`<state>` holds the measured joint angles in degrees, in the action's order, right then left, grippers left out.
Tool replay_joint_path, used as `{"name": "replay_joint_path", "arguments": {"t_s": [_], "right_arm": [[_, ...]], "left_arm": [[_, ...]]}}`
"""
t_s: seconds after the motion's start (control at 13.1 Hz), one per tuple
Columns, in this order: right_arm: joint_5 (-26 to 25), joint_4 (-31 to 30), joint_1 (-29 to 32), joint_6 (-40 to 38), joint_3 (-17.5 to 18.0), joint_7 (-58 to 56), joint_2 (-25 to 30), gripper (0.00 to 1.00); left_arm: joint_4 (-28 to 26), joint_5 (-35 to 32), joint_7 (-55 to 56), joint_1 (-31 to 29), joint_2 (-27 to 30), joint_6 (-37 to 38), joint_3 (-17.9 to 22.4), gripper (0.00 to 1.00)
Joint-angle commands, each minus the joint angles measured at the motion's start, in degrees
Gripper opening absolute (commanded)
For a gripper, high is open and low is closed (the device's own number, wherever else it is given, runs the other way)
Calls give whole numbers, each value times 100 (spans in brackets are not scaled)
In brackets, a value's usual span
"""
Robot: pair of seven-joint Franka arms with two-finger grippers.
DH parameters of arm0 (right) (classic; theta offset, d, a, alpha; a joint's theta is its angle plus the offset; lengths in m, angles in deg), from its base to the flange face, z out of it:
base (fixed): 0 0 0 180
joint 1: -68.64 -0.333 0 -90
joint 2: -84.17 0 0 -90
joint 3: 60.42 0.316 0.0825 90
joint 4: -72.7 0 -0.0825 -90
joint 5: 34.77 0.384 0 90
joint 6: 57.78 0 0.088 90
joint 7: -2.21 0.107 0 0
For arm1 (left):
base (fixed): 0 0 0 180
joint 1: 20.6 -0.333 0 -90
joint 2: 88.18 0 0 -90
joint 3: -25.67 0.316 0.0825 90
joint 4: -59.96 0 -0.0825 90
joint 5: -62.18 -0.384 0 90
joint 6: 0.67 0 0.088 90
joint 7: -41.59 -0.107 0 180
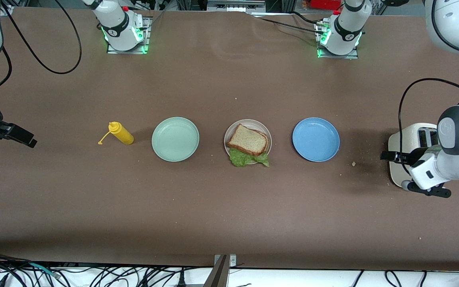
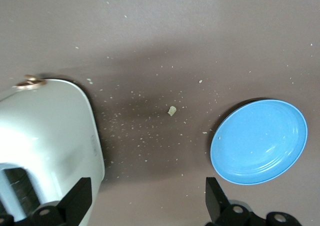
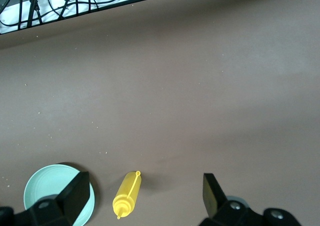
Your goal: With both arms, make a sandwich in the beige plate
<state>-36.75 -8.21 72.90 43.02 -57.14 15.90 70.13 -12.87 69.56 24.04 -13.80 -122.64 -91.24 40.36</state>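
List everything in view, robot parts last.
sandwich: 1, tan bread over green lettuce, on the beige plate
beige plate: 1, beige, mid-table between the other two plates
green plate: 1, mint green, beside the beige plate toward the right arm's end
blue plate: 1, blue, beside the beige plate toward the left arm's end
bottle: 1, yellow, lying beside the green plate toward the right arm's end
toaster: 1, white, left arm's end, partly under the left arm
crumbs: scattered, pale, between toaster and blue plate
left gripper: 1, black, open, over the toaster's edge
right gripper: 1, black, open, over the right arm's end
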Motion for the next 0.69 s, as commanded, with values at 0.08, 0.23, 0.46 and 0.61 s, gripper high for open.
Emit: {"name": "replay_joint_path", "arguments": {"t_s": [0.08,0.23,0.46,0.61], "right_arm": [[-57,31,22,-25,51,116,15,100],[-65,31,22,-17,51,116,15,100],[-57,31,22,-17,51,107,15,100],[-65,31,22,-25,51,107,15,100]], "left_arm": [[-747,-421,391,-134,1061,75,-353,100],[-1389,-754,761,-161,1703,75,-711,100],[-2058,-844,965,-161,2599,92,-889,100],[-2200,-835,965,-187,3031,363,-959,100]]}}
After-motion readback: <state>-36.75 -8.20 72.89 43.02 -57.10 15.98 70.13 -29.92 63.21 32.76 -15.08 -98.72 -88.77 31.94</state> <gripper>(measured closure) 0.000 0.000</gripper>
